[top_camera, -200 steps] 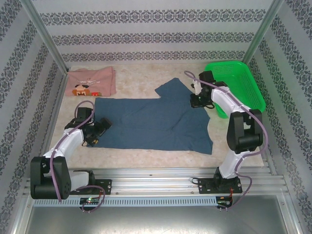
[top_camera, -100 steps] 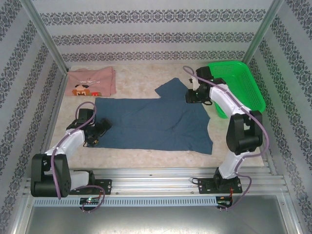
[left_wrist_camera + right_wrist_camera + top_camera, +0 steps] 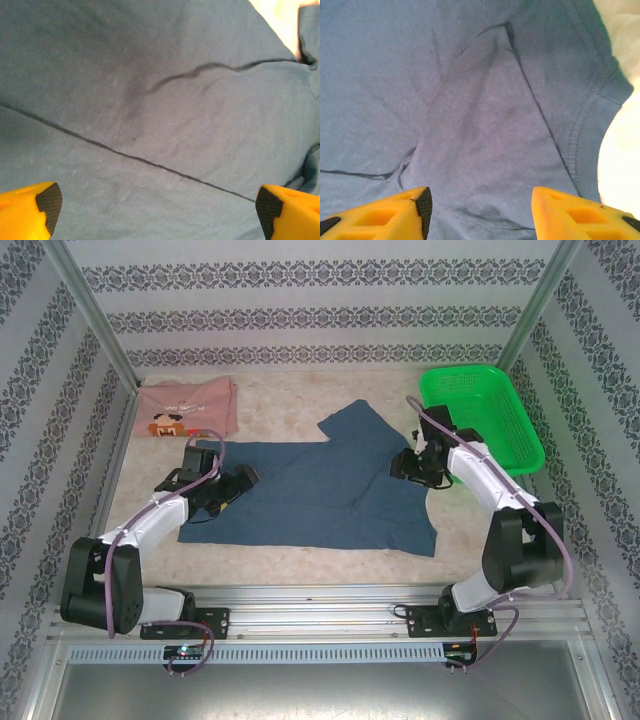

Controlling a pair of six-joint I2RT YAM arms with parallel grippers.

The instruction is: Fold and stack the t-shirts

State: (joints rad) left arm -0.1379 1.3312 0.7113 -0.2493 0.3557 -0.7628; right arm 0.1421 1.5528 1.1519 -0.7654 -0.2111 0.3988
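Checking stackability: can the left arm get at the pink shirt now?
Probably yes: the pink shirt lies uncovered at the far left, and the left tool, open over the blue shirt, has nothing between.

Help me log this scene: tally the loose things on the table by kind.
Shirts: 2, blue shirt and pink shirt
Baskets: 1, green basket
Total: 3

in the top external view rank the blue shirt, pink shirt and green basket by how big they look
1. blue shirt, spread out, clearly largest
2. green basket
3. pink shirt, folded, smallest
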